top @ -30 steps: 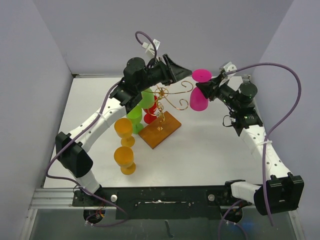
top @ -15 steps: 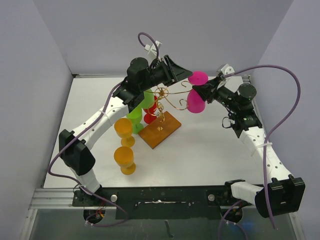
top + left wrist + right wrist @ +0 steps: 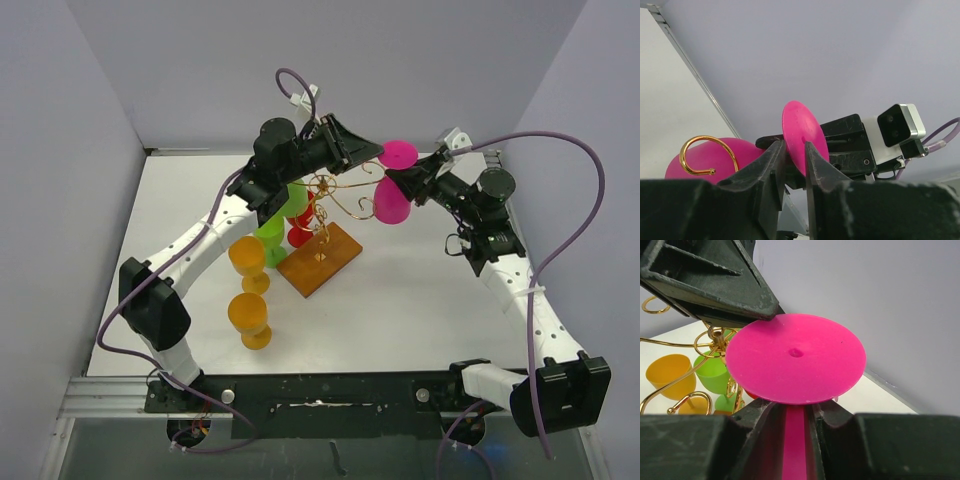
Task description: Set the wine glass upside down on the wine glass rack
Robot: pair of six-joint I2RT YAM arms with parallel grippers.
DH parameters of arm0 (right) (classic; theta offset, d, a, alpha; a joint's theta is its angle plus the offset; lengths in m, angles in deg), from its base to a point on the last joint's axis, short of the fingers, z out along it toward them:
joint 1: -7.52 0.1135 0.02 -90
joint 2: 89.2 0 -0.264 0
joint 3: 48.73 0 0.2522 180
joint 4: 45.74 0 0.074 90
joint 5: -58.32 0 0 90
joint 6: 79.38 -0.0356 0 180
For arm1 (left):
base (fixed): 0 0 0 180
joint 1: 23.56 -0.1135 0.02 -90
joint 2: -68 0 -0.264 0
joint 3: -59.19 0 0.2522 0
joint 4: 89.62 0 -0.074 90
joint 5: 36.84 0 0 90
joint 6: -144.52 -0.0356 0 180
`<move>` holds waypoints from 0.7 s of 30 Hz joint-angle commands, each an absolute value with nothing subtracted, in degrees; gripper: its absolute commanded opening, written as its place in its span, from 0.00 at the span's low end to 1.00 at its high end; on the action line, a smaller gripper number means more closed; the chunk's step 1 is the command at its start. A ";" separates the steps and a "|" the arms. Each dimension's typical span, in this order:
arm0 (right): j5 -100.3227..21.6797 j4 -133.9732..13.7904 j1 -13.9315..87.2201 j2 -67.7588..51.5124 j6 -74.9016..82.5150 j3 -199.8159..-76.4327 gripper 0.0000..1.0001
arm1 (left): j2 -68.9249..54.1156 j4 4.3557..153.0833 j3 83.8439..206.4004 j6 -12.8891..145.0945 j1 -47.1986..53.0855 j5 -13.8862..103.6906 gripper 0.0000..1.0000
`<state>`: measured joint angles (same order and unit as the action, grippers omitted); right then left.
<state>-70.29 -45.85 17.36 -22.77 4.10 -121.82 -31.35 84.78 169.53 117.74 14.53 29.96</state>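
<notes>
The pink wine glass hangs upside down, foot up, at the right tip of the gold wire wine glass rack on its brown wooden base. My right gripper is shut on the glass stem just under the foot, as the right wrist view shows. My left gripper is level with the foot's left edge. In the left wrist view its jaws stand a narrow gap apart, with the pink foot showing in the gap. A gold hook curls in front of the pink bowl.
Two orange glasses stand left of the rack base. Green glasses and a red glass sit at the rack's left side, under the left arm. Grey walls enclose the white table at back and sides.
My right gripper still holds the pink glass at the rack's right hook. My left gripper has nearly closed at the glass foot.
</notes>
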 commanded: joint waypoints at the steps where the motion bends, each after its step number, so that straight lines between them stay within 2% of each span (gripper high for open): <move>1: -71.32 -42.09 18.06 -24.55 4.06 -122.34 0.00 | -31.14 92.24 169.90 120.28 14.85 26.56 0.13; 3: -71.32 -42.14 18.07 -24.59 4.12 -122.34 0.00 | -30.91 93.00 169.55 120.54 14.90 26.53 0.02; 4: -71.32 -42.18 18.13 -24.68 4.08 -122.28 0.00 | -30.70 94.03 169.10 120.78 14.89 26.53 0.00; 9: -71.24 -42.65 18.15 -25.26 4.07 -122.08 0.00 | -30.05 97.13 167.57 121.77 14.88 26.60 0.00; 12: -70.95 -43.01 18.15 -25.38 3.61 -122.08 0.04 | -29.96 97.24 167.37 122.55 14.86 26.77 0.00; 21: -61.92 -49.20 18.04 -27.26 2.93 -121.69 0.41 | -30.11 94.51 169.07 122.62 14.85 30.83 0.00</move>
